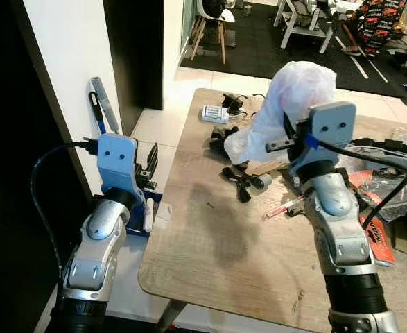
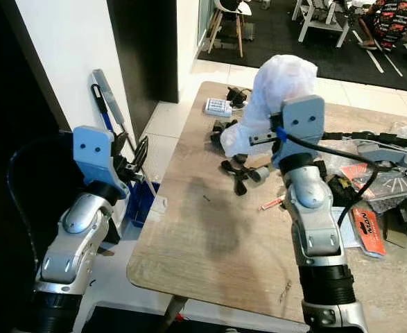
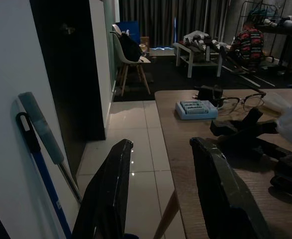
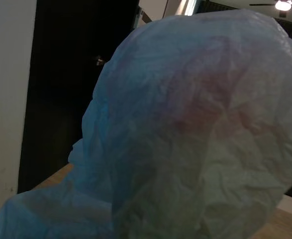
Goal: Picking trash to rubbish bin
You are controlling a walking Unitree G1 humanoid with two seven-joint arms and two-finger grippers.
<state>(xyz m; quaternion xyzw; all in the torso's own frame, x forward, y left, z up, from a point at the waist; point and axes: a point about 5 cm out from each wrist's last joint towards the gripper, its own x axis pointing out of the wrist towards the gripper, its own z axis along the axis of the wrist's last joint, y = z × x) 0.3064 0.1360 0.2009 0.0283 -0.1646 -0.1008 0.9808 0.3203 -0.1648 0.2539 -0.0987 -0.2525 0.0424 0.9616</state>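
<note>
Plastic bag (image 1: 292, 104), white, crumpled, aloft at 1 o'clock over worktop (image 1: 210, 257), pinched in our right claw (image 1: 291, 142). Left claw (image 3: 158, 191) agape, idle at 9 o'clock. Risk, we judge: trailing tail snags black clutter (image 1: 239, 182), slips loose.

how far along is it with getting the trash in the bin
Done: the right gripper has the white plastic bag lifted above the wooden table. In hand: that bag only; the left gripper hangs open beside the table. Left: the bag isn't in the blue bin yet, so carrying and dropping remain, and more clutter lies on the table.
</note>
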